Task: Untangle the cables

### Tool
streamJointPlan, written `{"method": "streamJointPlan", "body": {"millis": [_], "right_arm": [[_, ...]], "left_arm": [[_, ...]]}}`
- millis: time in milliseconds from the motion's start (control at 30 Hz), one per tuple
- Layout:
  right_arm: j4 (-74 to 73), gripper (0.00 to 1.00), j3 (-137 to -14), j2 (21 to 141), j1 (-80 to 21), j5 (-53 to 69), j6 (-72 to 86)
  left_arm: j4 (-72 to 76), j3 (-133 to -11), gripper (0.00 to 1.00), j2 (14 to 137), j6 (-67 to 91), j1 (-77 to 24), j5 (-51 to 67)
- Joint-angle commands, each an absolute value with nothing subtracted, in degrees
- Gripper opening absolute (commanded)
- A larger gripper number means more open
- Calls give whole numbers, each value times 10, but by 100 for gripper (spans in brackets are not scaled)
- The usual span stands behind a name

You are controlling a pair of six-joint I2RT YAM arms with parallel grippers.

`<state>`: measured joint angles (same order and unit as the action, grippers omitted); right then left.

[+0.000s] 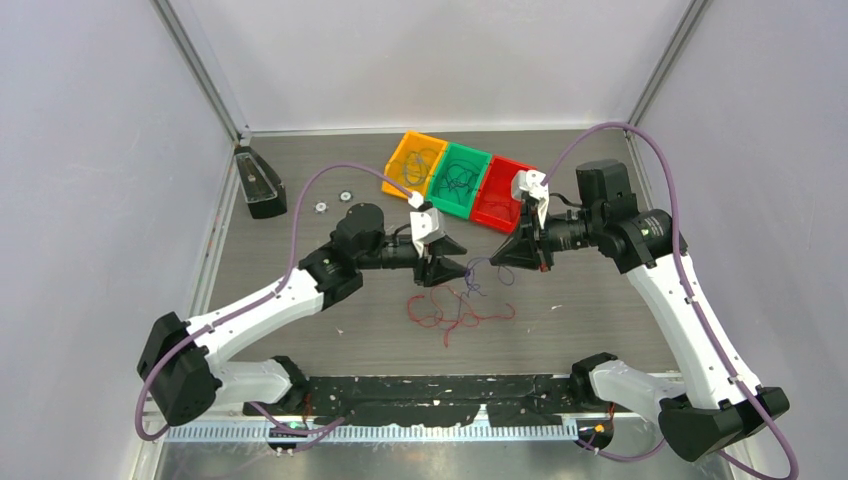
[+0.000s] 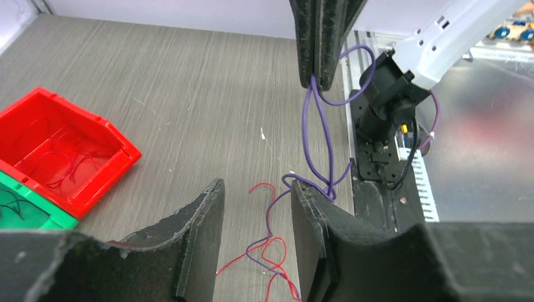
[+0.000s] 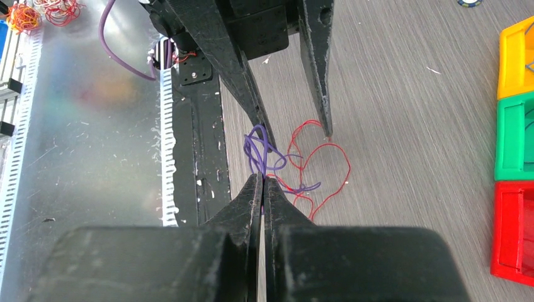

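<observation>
A thin purple cable (image 1: 482,268) hangs between my two grippers, above a tangle of red cable (image 1: 455,310) lying on the table. My right gripper (image 1: 497,258) is shut on the purple cable; in the right wrist view (image 3: 262,178) the purple loops (image 3: 257,148) come out at its tips. My left gripper (image 1: 455,264) is open. In the left wrist view (image 2: 256,185) the purple cable (image 2: 317,138) drapes over the tip of its right finger (image 2: 315,226), and purple and red strands (image 2: 274,248) lie on the table between the fingers.
Yellow (image 1: 415,160), green (image 1: 458,180) and red (image 1: 500,195) bins holding thin wires stand at the back of the table. A black box (image 1: 258,182) and two small discs (image 1: 322,206) lie at the back left. A black rail (image 1: 450,395) runs along the near edge.
</observation>
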<state>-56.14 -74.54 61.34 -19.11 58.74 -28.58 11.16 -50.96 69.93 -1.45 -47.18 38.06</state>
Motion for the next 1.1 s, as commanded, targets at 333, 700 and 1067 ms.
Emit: {"method": "streamJointPlan", "body": {"millis": [333, 700, 1067], "right_arm": [[-500, 5, -745, 585, -190, 599, -247], [-461, 5, -735, 556, -202, 652, -214], [-149, 5, -672, 507, -214, 680, 170]], "left_arm": [[275, -442, 62, 694, 179, -475, 379], [327, -451, 62, 650, 127, -486, 406], [198, -488, 48, 694, 191, -464, 120]]}}
